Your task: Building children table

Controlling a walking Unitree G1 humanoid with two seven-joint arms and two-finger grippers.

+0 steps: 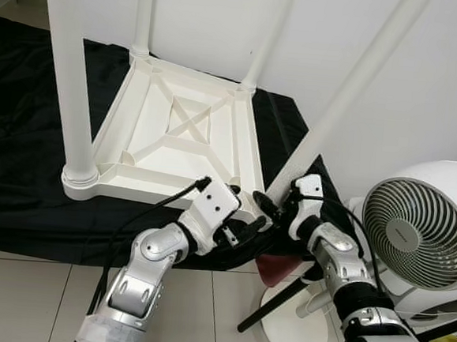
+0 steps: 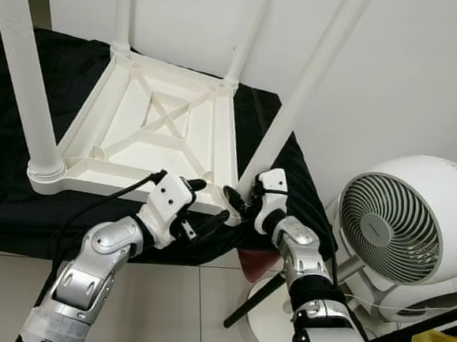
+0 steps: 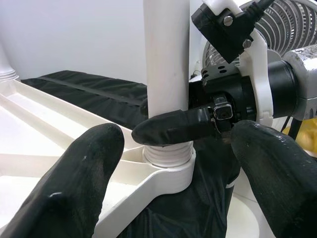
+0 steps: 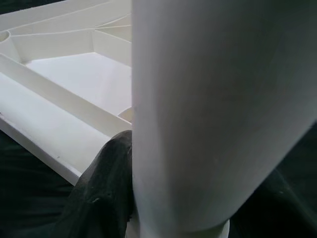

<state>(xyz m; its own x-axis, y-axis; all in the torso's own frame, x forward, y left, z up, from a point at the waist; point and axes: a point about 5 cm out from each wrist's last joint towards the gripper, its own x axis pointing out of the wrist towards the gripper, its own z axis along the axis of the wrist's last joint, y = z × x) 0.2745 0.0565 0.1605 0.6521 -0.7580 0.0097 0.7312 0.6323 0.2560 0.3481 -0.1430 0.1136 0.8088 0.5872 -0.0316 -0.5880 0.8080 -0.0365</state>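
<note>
1. White wall and pale floor tiles sit behind a black cloth [image 1: 22, 178] spread on a table.
2. On the cloth lies the white table top [image 1: 175, 139], upside down, so the legs can go in from above.
3. Three legs already stand up straight in their corners.
4. The fourth leg [image 1: 353, 94] leans a bit at the near corner, next to the fan. Its screw end sits in the corner hole but looks not all the way in.
5. The right claw [image 1: 277, 210] is clamped on this leg, low down by the hole, I think so it can turn the leg in.
6. The left claw [image 1: 243, 232] waits just beside that corner with its fingers [image 3: 89, 168] spread apart, holding nothing. Maybe it is there to keep the table top from sliding.
7. A big white fan [image 1: 422, 226] stands very close on the right. A dark red thing [image 1: 278, 266] and a black stick [image 1: 277, 302] lie under the right arm.
8. The fan could get bumped by the right arm.
</note>
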